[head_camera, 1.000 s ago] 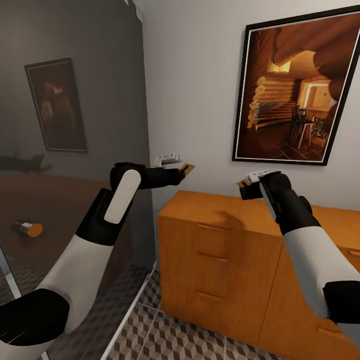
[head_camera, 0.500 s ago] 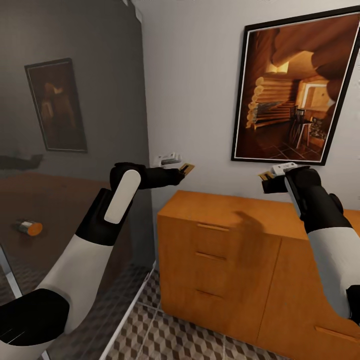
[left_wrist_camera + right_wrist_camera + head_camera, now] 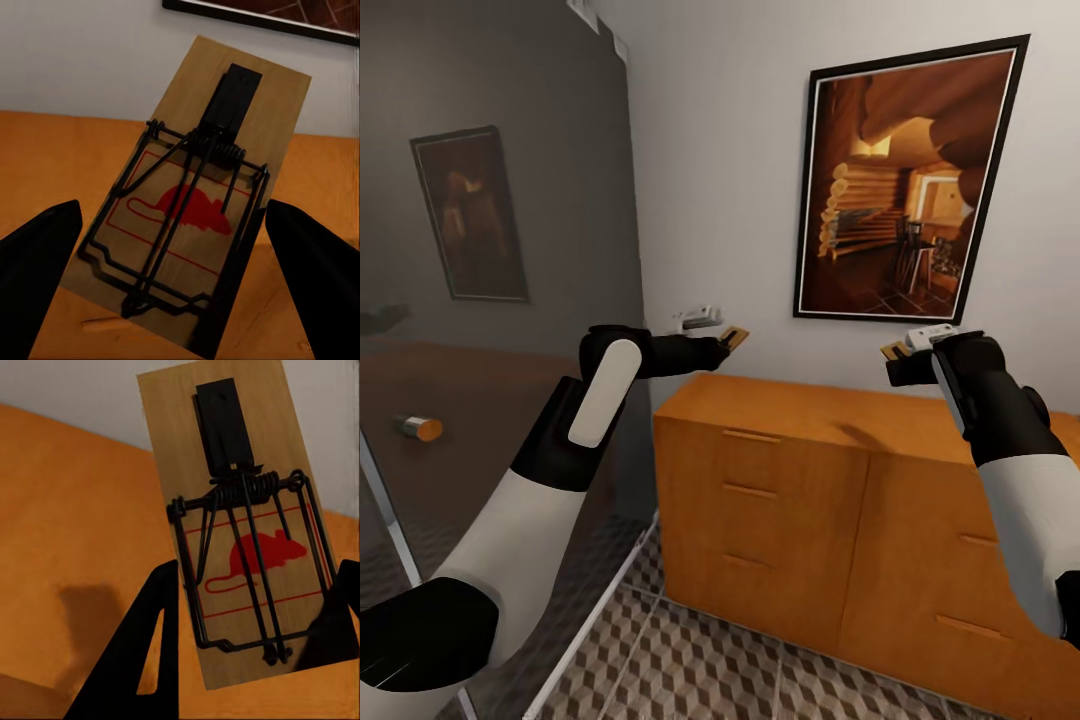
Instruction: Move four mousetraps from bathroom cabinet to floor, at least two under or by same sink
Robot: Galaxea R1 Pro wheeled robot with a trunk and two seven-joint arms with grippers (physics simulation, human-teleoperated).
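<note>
You have both arms raised above the low orange-brown wooden cabinet (image 3: 760, 500) with bar-handled drawers. Your left gripper (image 3: 732, 340) is clamped on a small tan wooden mousetrap (image 3: 191, 202) with dark wire spring and red mouse print. Your right gripper (image 3: 895, 352) pinches a second such mousetrap (image 3: 244, 532). Cube-patterned brown and beige floor tiles (image 3: 690, 660) lie below.
</note>
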